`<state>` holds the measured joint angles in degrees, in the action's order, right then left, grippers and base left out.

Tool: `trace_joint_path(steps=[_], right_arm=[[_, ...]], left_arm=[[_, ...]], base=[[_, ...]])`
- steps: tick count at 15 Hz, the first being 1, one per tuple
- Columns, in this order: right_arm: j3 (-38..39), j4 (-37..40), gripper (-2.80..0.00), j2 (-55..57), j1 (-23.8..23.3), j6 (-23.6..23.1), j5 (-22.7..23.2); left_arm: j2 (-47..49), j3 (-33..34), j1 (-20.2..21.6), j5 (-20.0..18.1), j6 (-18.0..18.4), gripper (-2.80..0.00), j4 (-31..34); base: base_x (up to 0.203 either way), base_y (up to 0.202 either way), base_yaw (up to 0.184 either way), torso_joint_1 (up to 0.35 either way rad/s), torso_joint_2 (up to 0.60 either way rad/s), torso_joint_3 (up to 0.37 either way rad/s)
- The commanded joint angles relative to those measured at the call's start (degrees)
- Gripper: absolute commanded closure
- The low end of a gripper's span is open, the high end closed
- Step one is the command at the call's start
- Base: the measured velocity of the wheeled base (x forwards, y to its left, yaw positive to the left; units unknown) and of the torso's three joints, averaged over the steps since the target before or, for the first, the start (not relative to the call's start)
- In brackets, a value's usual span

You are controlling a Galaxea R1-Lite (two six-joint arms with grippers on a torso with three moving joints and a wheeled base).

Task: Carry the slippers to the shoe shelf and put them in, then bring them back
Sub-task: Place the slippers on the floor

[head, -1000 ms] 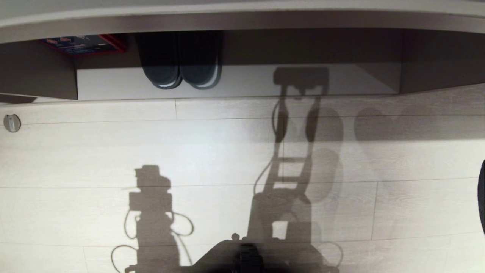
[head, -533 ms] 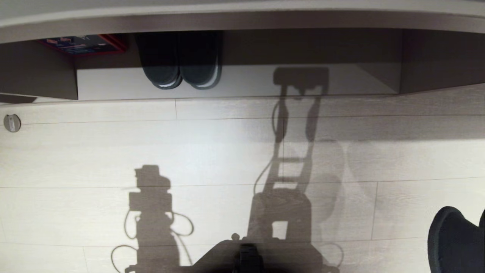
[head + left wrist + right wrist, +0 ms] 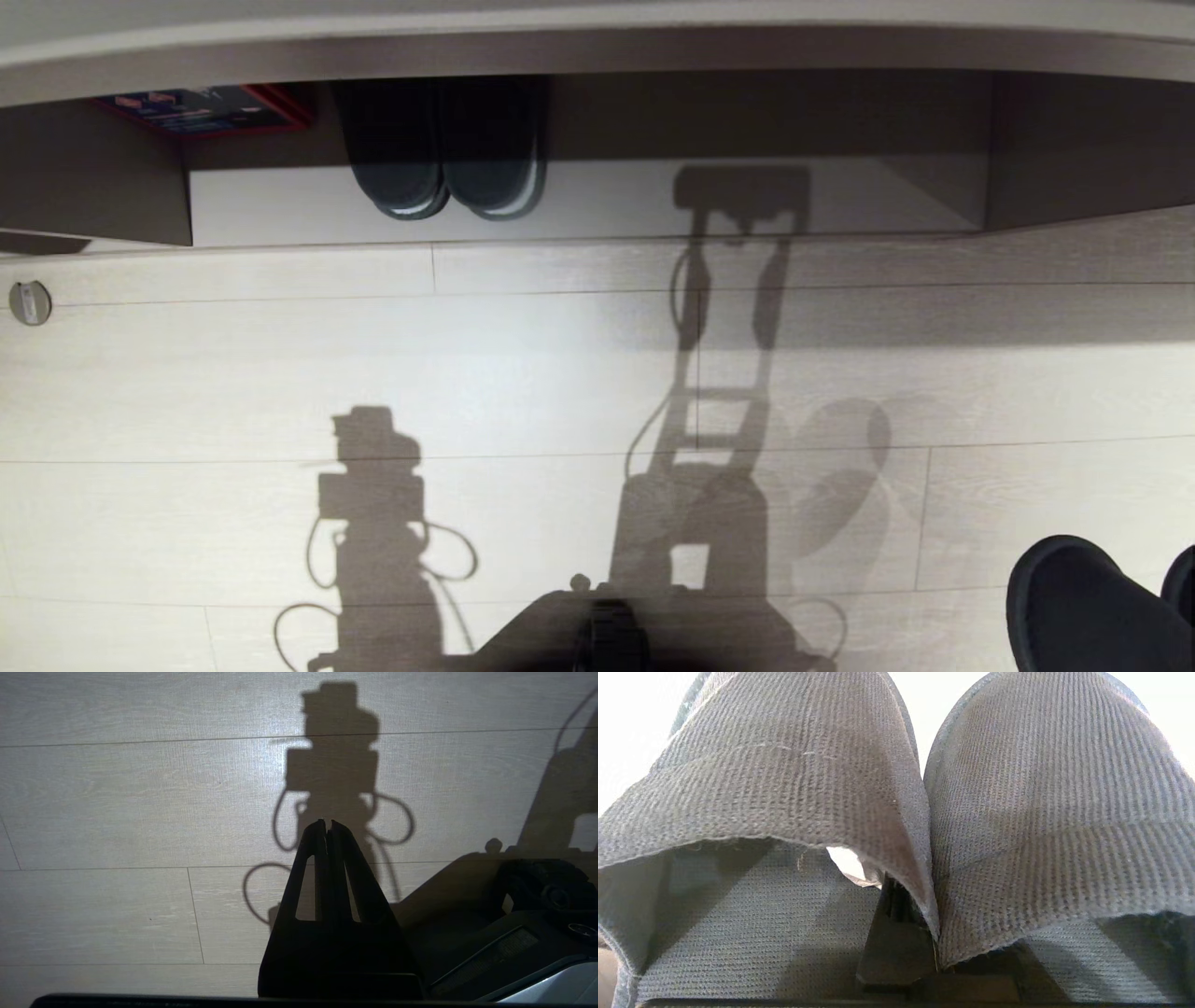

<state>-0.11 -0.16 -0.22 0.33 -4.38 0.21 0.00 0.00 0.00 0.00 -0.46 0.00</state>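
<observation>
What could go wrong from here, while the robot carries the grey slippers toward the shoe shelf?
1. The right gripper pinches both slippers only at their touching inner edges; the thin fabric may slip and one may drop.
2. A black pair already stands in the shoe shelf; aiming left could bump it.
3. The shelf opening looks low, so the hanging slippers might catch its front edge.

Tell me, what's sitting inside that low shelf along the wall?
Inside the shoe shelf: a chunky black pair of shoes, toes facing out, and a red-edged box at its left end. The overhanging top hides everything deeper back.
</observation>
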Motion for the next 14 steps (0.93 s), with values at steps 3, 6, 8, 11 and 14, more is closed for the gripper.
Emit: trace_joint_path(steps=[3,6,8,11,14], right_arm=[[0.11,0.60,0.00,0.22,0.02,0.25,-0.13],[0.11,0.51,0.00,0.13,0.04,3.68,-0.47],[0.11,0.42,0.00,0.13,0.11,4.64,-0.65],[0.11,0.42,0.00,0.13,0.04,4.64,-0.65],[0.11,0.42,0.00,0.13,0.11,4.64,-0.65]], left_arm=[[0.00,0.00,0.00,0.09,-0.06,0.00,0.00],[0.00,0.09,0.00,0.09,-0.06,0.00,0.00],[0.00,0.00,0.00,0.08,-0.06,0.00,0.00],[0.00,0.04,0.05,0.06,-0.06,0.00,0.00],[0.00,0.09,0.00,0.09,-0.24,0.00,0.00]], base=[[0.000,0.000,0.000,0.001,0.00,0.011],[0.000,0.000,0.000,0.002,0.00,0.160],[0.000,0.000,0.000,0.002,0.00,0.196],[0.000,0.000,0.000,0.001,0.00,0.199],[0.000,0.000,0.000,0.002,0.00,0.200]])
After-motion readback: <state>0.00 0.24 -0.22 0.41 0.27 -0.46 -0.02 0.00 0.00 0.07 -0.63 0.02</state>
